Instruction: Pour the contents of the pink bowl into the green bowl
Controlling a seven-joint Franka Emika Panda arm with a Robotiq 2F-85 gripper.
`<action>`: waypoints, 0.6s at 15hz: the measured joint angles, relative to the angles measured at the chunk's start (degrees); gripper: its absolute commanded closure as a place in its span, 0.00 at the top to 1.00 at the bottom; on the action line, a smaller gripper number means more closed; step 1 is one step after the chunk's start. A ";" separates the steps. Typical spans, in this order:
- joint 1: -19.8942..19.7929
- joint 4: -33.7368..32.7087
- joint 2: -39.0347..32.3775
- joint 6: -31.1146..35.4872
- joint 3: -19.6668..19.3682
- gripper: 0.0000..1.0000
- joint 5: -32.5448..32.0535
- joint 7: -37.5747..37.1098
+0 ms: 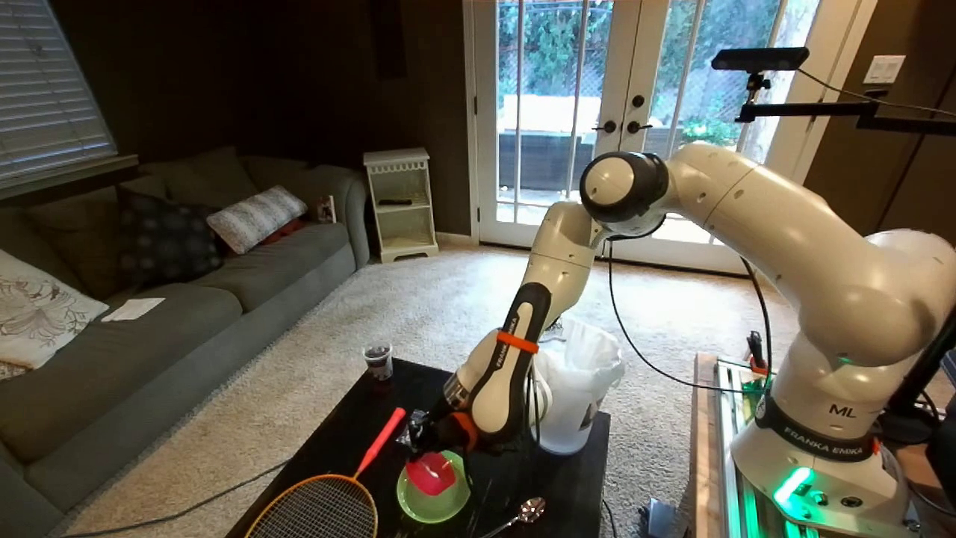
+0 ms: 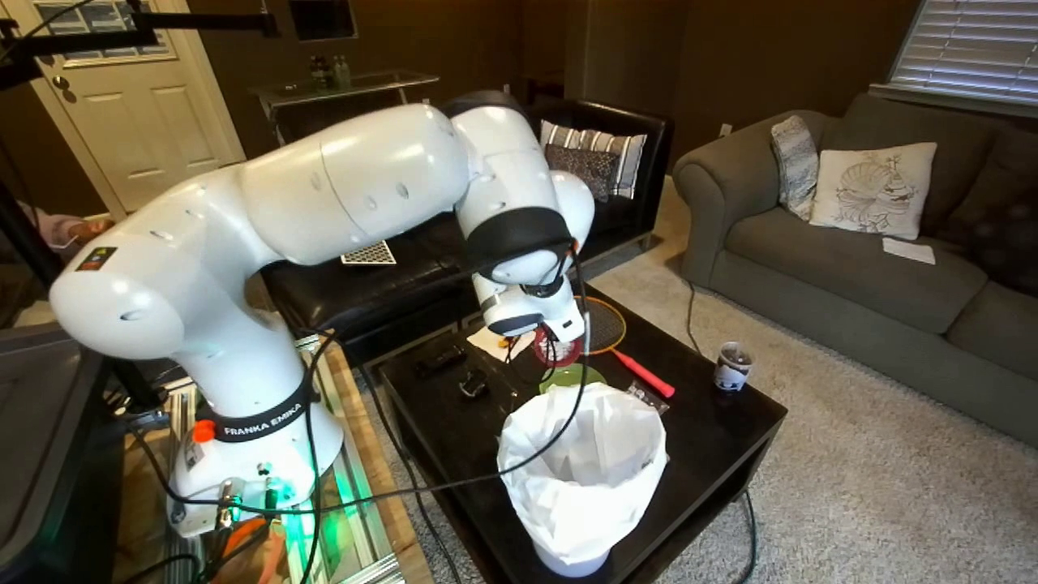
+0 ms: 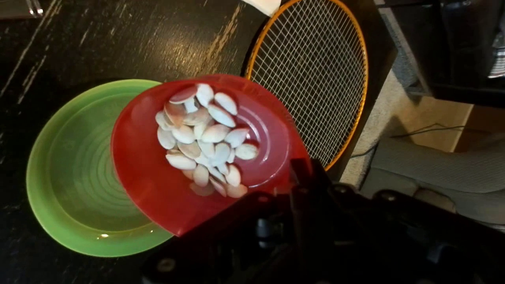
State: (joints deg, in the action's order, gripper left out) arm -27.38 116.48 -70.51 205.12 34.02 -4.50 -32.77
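Pink bowl aloft: it is clamped by its side in the jaws and held partly over the green bowl, presumably so the pale seeds inside can be tipped across.

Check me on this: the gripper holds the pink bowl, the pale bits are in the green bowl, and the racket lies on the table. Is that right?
One slip: the wrist view shows the pale bits in the pink bowl; none show in the visible part of the green bowl. The rest stands: the gripper holds the pink bowl, and the racket lies on the table.
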 measured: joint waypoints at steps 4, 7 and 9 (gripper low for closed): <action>-6.66 -0.18 -5.74 0.18 3.30 0.04 -4.05 3.52; -6.02 -0.24 -5.45 0.18 3.43 0.01 -3.82 3.57; -6.30 -0.24 -5.76 0.18 3.81 0.01 -3.89 3.79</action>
State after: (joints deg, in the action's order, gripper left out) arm -33.68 116.24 -76.28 205.30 37.83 -8.40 -28.99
